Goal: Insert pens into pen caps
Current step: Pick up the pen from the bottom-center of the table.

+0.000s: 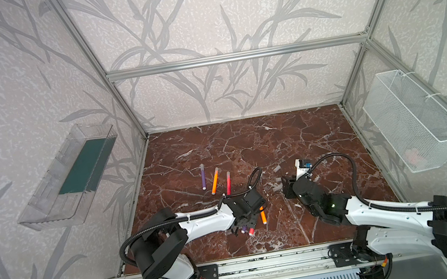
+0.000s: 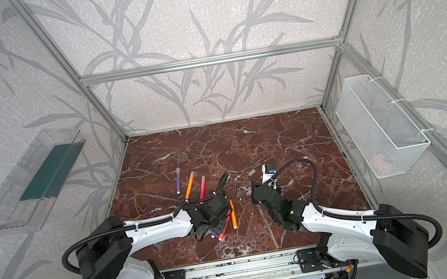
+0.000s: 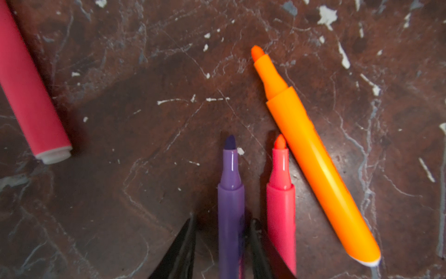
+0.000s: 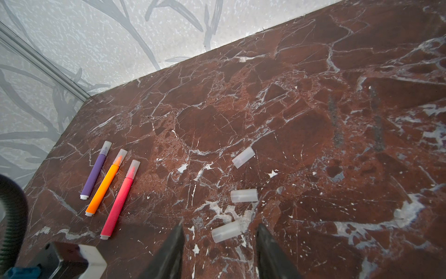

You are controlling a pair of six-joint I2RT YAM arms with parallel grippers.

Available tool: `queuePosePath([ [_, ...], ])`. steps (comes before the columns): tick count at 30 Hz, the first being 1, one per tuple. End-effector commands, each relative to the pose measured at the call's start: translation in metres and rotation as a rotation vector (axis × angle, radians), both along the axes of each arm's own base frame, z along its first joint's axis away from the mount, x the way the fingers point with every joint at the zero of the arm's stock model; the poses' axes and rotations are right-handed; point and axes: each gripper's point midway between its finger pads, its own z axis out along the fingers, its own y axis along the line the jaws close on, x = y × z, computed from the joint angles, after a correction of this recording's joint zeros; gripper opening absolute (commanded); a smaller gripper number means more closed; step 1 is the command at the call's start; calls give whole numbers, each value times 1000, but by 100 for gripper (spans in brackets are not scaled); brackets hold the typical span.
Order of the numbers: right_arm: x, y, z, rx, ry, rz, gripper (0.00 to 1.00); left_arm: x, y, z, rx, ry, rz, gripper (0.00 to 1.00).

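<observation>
Your left gripper: open around purple pen.
Right gripper: open, flanking cap.
Capped pens: left gripper's eleven o'clock.

In a top view's lower middle, the capped purple pen, capped orange pen and capped pink-red pen lie flat, side by side. Lower still, the bare purple pen, bare pink-red pen and bare orange pen lie close together. Three translucent caps lie scattered to their right.

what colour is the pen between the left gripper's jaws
Purple; the pen shows best in the left wrist view.
</observation>
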Motion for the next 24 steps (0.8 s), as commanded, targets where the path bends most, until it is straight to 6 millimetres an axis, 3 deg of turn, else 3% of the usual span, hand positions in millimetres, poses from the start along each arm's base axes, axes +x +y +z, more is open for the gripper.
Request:
queuePosePath([
  [1,2,-5,3,-6,-12,-20,48,-7,10,-7,59,41,15,38],
  [18,1,-6,0,-7,-7,-24,48,-8,12,-10,54,44,23,21],
  [24,1,-8,-1,-6,-7,-27,48,-1,21,0,68,-11,62,6],
])
